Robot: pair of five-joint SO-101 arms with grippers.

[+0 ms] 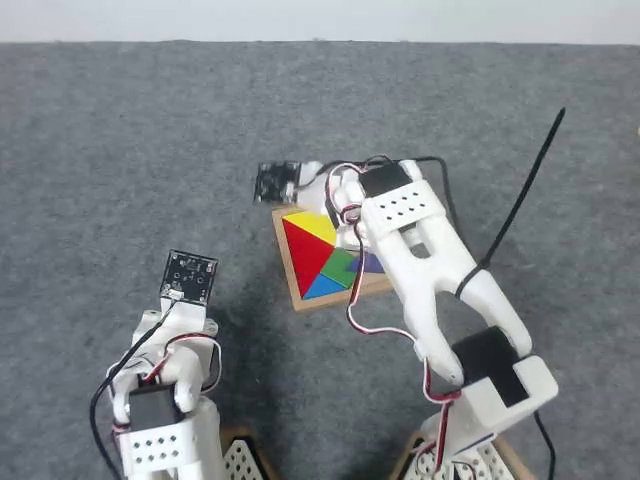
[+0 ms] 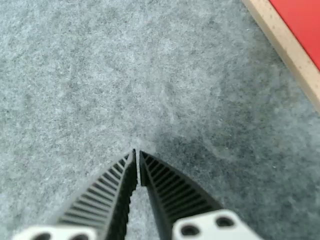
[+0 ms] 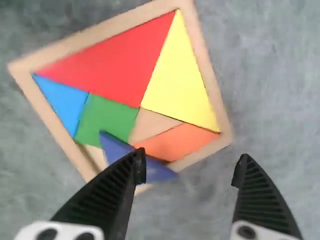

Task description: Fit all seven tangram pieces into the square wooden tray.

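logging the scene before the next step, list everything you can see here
wooden tray: 1, light wood, on the mat
red triangle: 1, red, in tray
yellow triangle: 1, yellow, in tray beside red
blue triangle: 1, light blue, in tray against rim
green square: 1, green, in tray
orange piece: 1, orange, in tray
dark blue piece: 1, dark blue, askew over tray rim
mat: 1, grey, covers table
left gripper: 1, black, shut, over bare mat
right gripper: 1, black, open, over tray

I see soft, even light on the grey mat [image 1: 120, 130]. Shadows are weak: one darker patch lies on the mat just before the left gripper [image 2: 136, 156]. The pale strip [image 1: 320, 18] behind the mat is brightest.
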